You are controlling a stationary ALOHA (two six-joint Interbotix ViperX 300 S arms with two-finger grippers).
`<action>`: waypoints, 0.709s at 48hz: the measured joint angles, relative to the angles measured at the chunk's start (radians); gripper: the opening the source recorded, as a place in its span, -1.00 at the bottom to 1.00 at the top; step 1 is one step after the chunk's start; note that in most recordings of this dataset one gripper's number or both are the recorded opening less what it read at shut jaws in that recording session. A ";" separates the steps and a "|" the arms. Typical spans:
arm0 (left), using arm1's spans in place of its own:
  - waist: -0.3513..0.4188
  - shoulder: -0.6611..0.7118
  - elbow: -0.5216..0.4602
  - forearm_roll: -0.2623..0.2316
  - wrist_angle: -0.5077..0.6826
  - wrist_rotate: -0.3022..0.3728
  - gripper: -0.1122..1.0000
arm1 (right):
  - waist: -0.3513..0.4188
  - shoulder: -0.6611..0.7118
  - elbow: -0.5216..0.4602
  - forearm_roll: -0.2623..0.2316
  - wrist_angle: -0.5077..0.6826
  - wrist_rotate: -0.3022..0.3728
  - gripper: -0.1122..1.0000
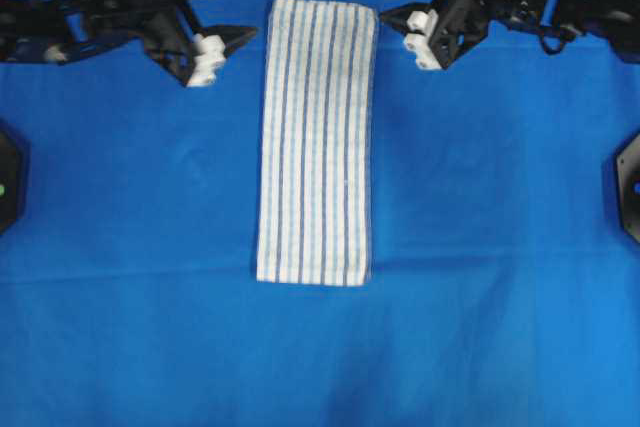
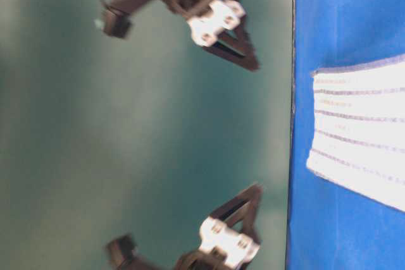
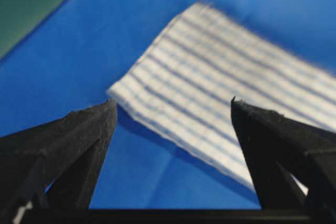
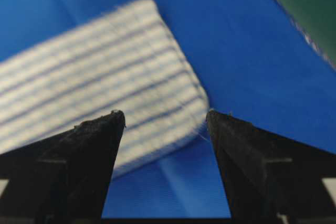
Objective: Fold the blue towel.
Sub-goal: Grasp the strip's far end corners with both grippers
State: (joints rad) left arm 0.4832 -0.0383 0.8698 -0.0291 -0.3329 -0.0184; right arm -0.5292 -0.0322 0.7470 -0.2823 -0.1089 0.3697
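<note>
Overhead exterior: the blue towel [image 1: 316, 142] is seen folded into a long narrow strip in the middle of the blue table covering [image 1: 480, 247]. Flanking its far end, apart from it, are the left gripper [image 1: 222, 27] and right gripper [image 1: 408, 2]. Wrist views: both sets of jaws are spread, nothing grasped.

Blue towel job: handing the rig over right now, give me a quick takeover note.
Left gripper: open, empty, above the cloth beside the towel's far left corner.
Right gripper: open, empty, beside the far right corner.
Blue towel: lying flat as a long narrow strip in the middle of the blue table covering, neither gripper touching it.
Done: looks already folded lengthwise; layered edges show in the wrist views.
Left: probably fold it across its length, far end toward the near end.
</note>
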 measured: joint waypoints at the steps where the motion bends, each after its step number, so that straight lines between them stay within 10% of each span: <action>1: 0.002 0.021 -0.014 0.002 0.000 0.002 0.84 | -0.005 0.017 -0.005 0.002 0.000 0.000 0.40; 34: 0.032 0.396 -0.255 0.000 -0.005 0.008 0.57 | -0.038 0.310 -0.124 0.002 -0.041 -0.002 0.28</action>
State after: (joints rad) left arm 0.5154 0.3574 0.6151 -0.0291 -0.3375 -0.0107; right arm -0.5676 0.2777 0.6228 -0.2807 -0.1503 0.3682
